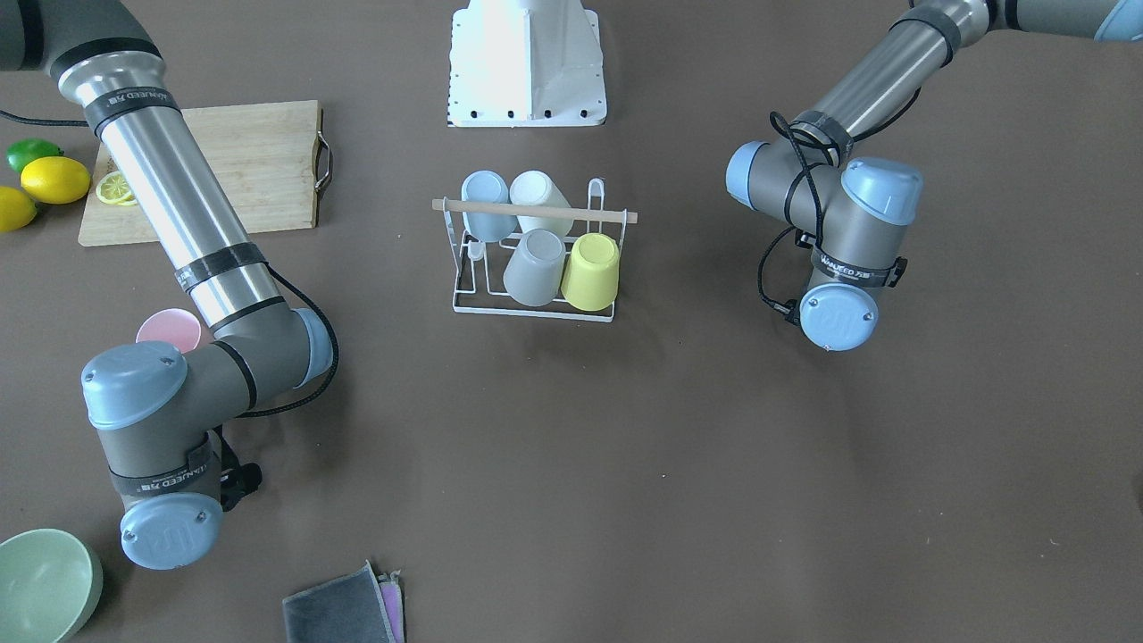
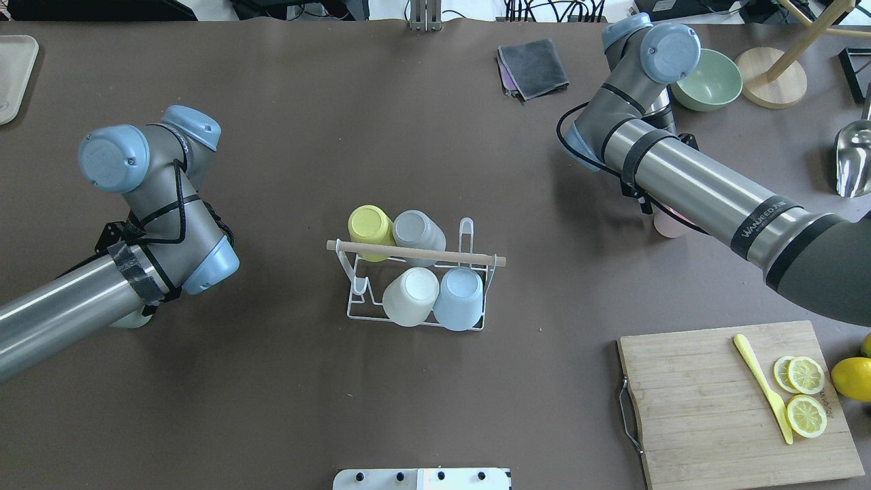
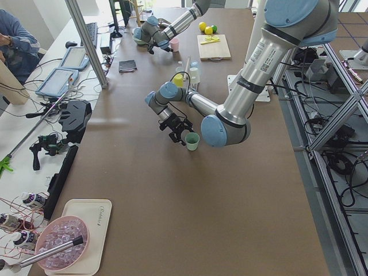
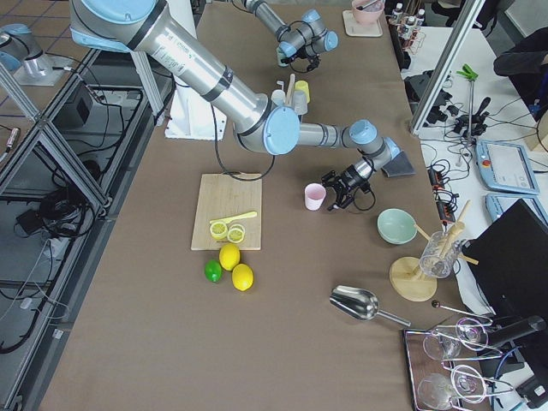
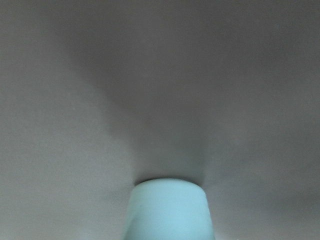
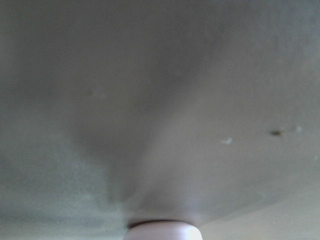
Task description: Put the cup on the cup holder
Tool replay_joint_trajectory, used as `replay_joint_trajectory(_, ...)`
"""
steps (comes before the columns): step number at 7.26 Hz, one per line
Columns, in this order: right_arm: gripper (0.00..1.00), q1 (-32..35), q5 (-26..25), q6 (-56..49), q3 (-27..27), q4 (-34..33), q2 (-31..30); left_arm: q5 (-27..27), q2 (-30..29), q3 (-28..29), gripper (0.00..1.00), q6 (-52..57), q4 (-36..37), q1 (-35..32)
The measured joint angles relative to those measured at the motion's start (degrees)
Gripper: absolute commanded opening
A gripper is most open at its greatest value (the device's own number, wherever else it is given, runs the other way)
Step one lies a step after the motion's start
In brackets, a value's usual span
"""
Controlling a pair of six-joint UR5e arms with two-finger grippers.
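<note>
The left arm (image 2: 54, 309) and right arm (image 2: 694, 180) have silver tubes, grey joints, pale blue caps. Black cables loop both wrists; black bands carry seemingly white lettering

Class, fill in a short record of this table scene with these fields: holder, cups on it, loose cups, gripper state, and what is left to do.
Holder: white wire cup holder in the middle of the table, with a wooden rod across the top
Cups on it: four, bottoms up: yellow cup, grey cup, white cup, blue cup
Loose cups: pink cup upright by the right gripper; green cup upright by the left gripper
Gripper state: both open
Left to do: neither loose cup is on the holder yet
</note>
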Motion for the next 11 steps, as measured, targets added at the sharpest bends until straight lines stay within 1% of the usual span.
replay_joint_trajectory(2, 1.0, -0.15, -0.26, -0.68, -1.67, -0.06, 0.61, 1.52, 0.07, 0.26, 0.98, 0.01, 1.14, 0.43)
replay_joint_trajectory(4, 1.0, -0.31, -0.29, -1.31, -2.37, -1.0, 0.82, 1.8, -0.18, 1.05, 0.98, 0.03, 1.75, 1.86)
replay_joint_trajectory(5, 1.0, -0.39, -0.26, -1.8, -2.52, -1.87, 0.92, 2.08, -0.42, 1.77, 0.98, 0.25, 1.81, 2.27)
replay_joint_trajectory(8, 1.0, -0.89, -0.17, -2.16, -2.6, -4.22, 1.21, 5.23, -1.17, 3.65, 0.98, 1.82, 1.9, 2.65)
replay_joint_trajectory(11, 1.0, -1.42, -0.15, -2.17, -2.59, -6.2, 1.3, 6.27, -2.13, 4.42, 0.98, 2.94, 3.24, 3.15)
